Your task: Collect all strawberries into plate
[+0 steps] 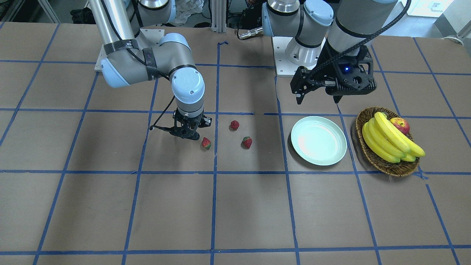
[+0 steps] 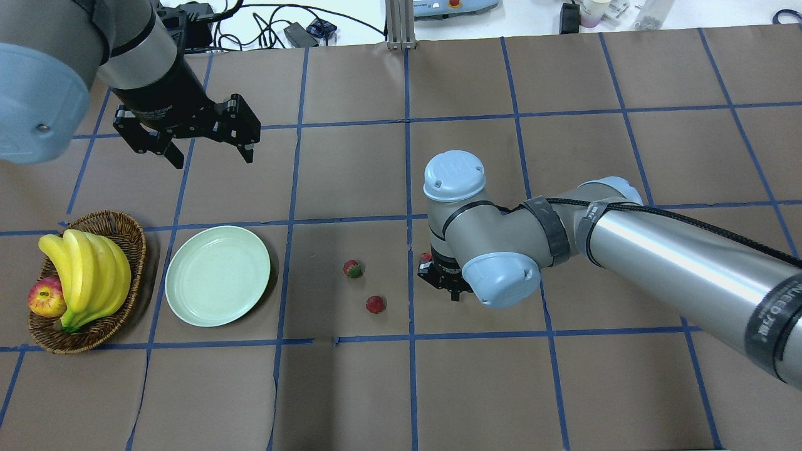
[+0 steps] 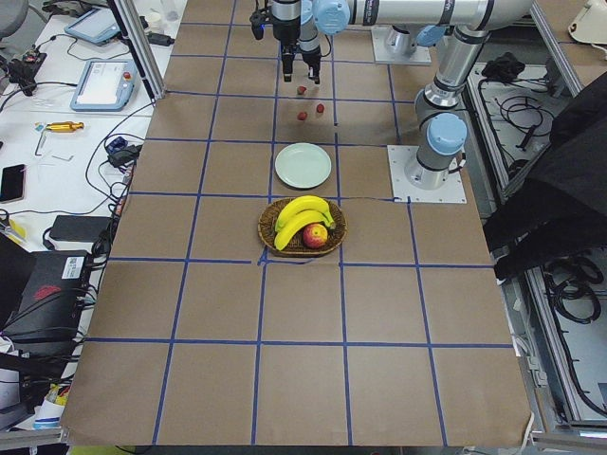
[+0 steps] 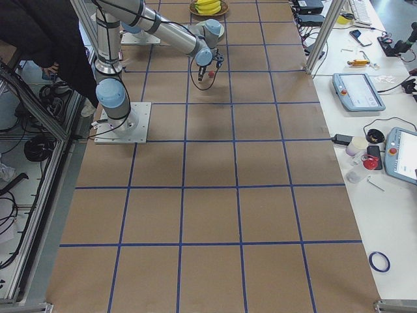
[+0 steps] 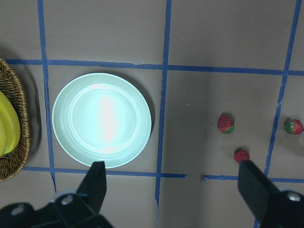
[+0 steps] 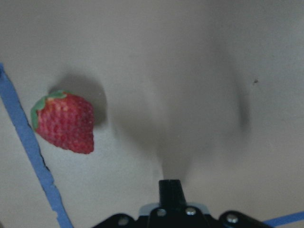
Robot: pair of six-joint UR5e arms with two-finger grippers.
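Two strawberries and a raspberry lie on the brown table: one strawberry just beside my right gripper, and the other two toward the plate. In the right wrist view the near strawberry lies left of the gripper, which is shut, holds nothing and hangs low over the table. The pale green plate has nothing on it. My left gripper hovers high behind the plate, open. Its wrist view looks down on the plate and all three berries.
A brown wicker basket with bananas and a red apple stands right beside the plate, on the side away from the berries. Blue tape lines grid the table.
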